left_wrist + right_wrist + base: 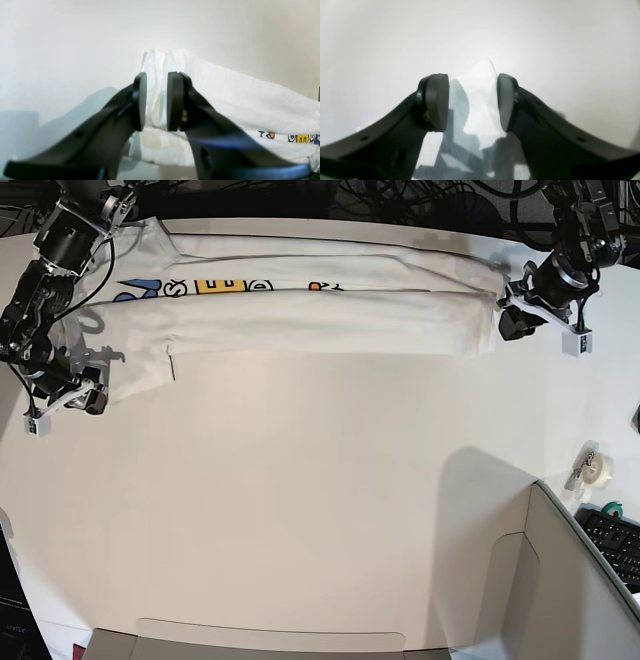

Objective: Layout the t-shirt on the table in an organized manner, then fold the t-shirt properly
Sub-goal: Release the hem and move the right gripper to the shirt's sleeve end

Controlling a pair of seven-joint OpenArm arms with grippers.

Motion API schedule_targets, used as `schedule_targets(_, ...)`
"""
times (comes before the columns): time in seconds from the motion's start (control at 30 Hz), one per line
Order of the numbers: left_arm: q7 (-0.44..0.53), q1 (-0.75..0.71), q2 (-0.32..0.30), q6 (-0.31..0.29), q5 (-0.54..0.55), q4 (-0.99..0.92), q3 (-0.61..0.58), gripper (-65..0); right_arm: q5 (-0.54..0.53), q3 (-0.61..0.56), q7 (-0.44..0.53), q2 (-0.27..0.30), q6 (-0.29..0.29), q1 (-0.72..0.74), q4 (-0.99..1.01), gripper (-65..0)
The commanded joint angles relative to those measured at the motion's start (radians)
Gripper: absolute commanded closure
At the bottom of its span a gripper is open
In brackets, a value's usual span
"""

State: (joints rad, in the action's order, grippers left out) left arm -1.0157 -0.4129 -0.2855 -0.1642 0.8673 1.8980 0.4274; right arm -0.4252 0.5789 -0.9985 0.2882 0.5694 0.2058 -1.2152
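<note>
Black pads of the left claw [156, 101] stand a little apart, with the folded end of the white t-shirt [225, 100] below them. The right claw [473, 102] is open over a loose shirt corner. Both are above the pale surface [320, 510].

**Camera setup**

Base view: overhead, table [320, 510] seen whole from afar. Wrist views: mounted behind each gripper, aimed low and close along the fingers. The t-shirt [300, 315] is shared by all three.
</note>
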Motion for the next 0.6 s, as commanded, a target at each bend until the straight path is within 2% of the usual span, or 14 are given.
schedule_targets(0.0, 0.021, 0.001, -0.013, -0.004, 0.013, 0.016, 0.006, -14.1, 0.024, -0.007, -0.067, -0.001, 0.005, -0.003, 0.004, -30.8)
schedule_targets(0.03, 0.021, 0.001, -0.013, -0.004, 0.013, 0.016, 0.006, -14.1, 0.024, -0.007, -0.067, -0.001, 0.005, -0.003, 0.004, -28.9)
schedule_targets(0.1, 0.019, 0.001, -0.013, -0.004, 0.013, 0.016, 0.006, -14.1, 0.024, -0.007, -0.067, -0.001, 0.005, -0.003, 0.004, -20.8)
schedule_targets(0.2, 0.019, 0.001, -0.013, -0.004, 0.013, 0.015, 0.006, -14.1, 0.024, -0.007, -0.069, 0.004, 0.005, -0.004, 0.004, -1.7)
schedule_targets(0.23, 0.019, 0.001, -0.013, -0.004, 0.013, 0.015, 0.006, -14.1, 0.024, -0.012, -0.076, 0.006, 0.005, -0.004, 0.004, 0.0)
schedule_targets(0.37, 0.019, 0.001, -0.013, -0.004, 0.013, 0.015, 0.006, -14.1, 0.002, -0.055, -0.132, 0.016, 0.007, 0.002, -0.038, 0.0)
schedule_targets(0.57, 0.019, 0.022, 0.004, -0.004, 0.010, 0.013, 0.006, -14.1, -0.110, -0.079, -0.244, 0.015, 0.007, -0.076, -0.375, 0.0)
